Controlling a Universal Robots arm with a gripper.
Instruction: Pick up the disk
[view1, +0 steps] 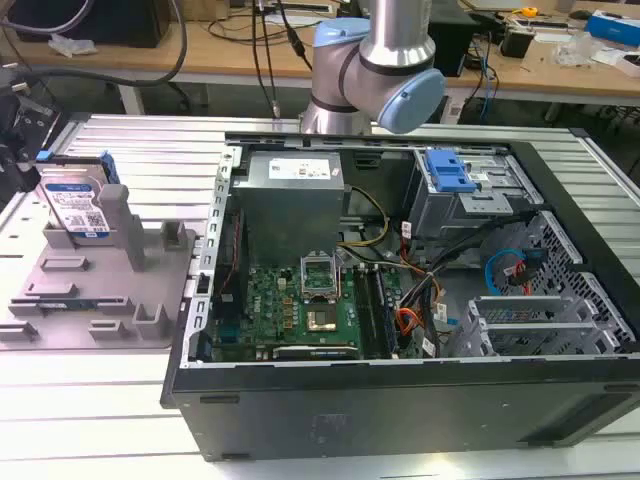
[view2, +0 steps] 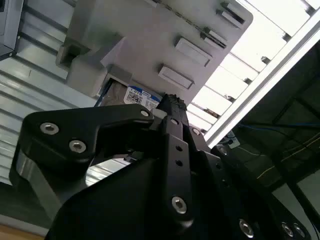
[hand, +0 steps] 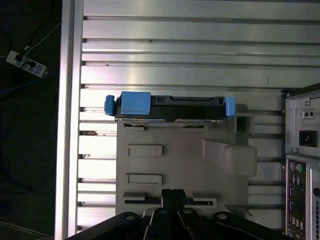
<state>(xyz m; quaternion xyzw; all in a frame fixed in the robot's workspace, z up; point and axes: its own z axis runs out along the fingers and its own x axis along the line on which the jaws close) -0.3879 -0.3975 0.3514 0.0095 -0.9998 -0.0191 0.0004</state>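
While I monitor from the remote station, the table (view1: 130, 150) reads as the largest element: ribbed aluminium, long parallel slats, bright and reflective. Its edges run out of frame in the exterior view.

On it lies the open case (view1: 400, 410), a black sheet-metal box. A green board (view1: 300, 310) sits flat on its floor, and the corner at the exterior view's right is cropped.

Behind the case stands the arm (view1: 372, 55), a smooth silver tube with rounded pale-blue caps. I see one jointed section, and the rest is cut off at the picture's top edge.

Just beside the case, on the exterior view's left, rests the holder (view1: 100, 290), a flat tray of matte grey plastic with blocky upright posts (view1: 128, 225) and shallow slots.

At the holder's end farther from the exterior camera stands the disk (view1: 62, 188), a thin silver metal slab. It stands upright on edge against a post and carries a glossy blue-and-white label (view1: 85, 215).

In the first wrist view I see the disk edge-on as a dark bar, with blue plastic rails (hand: 135, 103) at its ends and its faces hidden.

In the second wrist view the gripper (view2: 172, 102), black anodised metal with bright screws, covers most of the disk and leaves a corner of the label showing.

In the first wrist view its fingertips are drawn together with nothing between them. They sit over the holder's opposite edge, apart from the disk.
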